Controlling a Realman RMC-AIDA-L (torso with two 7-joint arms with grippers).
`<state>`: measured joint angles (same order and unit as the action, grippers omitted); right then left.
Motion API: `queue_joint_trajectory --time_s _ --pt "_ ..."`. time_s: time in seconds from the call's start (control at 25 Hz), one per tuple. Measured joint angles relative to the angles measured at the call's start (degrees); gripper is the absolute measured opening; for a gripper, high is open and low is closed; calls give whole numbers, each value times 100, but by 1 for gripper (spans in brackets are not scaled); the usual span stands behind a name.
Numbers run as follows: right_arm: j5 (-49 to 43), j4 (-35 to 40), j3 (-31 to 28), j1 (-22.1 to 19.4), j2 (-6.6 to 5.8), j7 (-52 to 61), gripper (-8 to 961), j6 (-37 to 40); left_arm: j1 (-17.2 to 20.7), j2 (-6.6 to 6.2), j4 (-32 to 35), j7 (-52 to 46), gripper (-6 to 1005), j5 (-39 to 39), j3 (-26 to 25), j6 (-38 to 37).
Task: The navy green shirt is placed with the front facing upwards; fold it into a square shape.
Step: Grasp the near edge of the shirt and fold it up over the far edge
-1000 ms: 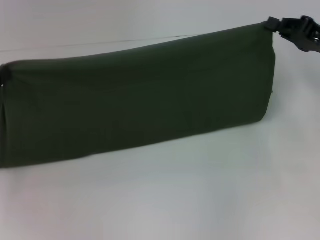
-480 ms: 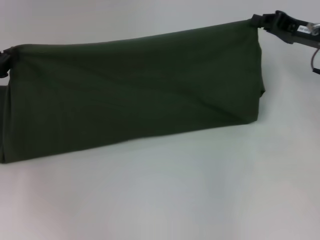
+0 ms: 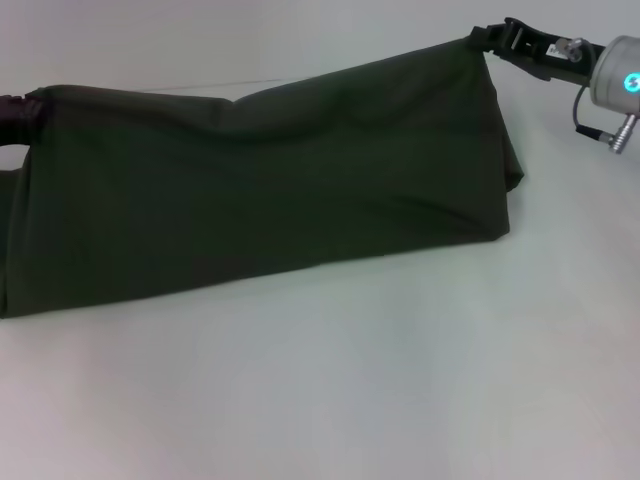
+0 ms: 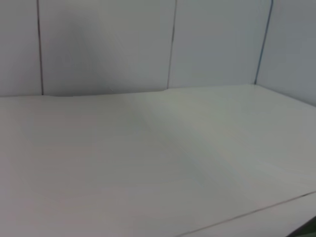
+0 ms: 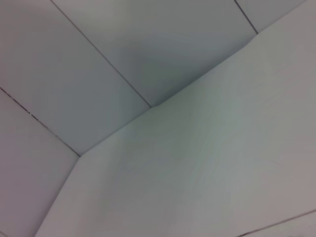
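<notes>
Fingers of right gripper (image 3: pixel 487 38), upper right of frame: clenched on shirt (image 3: pixel 270 190) corner. Left gripper (image 3: pixel 22 112), left edge: grasping the opposite corner. Shirt: raised, spanning frame, lower edge on table (image 3: pixel 330 390). Step: mid-fold carry. Next: lower both corners evenly

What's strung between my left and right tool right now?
In the head view, only the navy green shirt: its upper edge runs from the left tool at one corner to the right tool at the other, hanging onto the white table.
</notes>
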<state>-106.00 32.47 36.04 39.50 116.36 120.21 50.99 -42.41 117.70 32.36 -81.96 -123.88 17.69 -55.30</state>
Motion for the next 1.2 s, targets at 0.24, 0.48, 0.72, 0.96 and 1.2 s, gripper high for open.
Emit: queue_joint_trajectory --time_s 0.24,0.48,0.72,0.96,1.2 --pt "19 -75 17 163 83 -42 22 -345 -64 171 -19 240 50 182 32 431" --pt "20 -75 43 215 134 -56 49 -574 -108 193 -153 436 55 403 38 770" --pt "25 -121 44 233 142 -58 75 -761 -110 209 -255 563 60 563 41 1120" --pt "27 -162 44 247 161 -69 102 -823 -110 234 -291 715 65 588 42 1202" --pt "27 -227 44 297 176 -183 129 -889 -114 321 -292 801 70 599 41 1371"
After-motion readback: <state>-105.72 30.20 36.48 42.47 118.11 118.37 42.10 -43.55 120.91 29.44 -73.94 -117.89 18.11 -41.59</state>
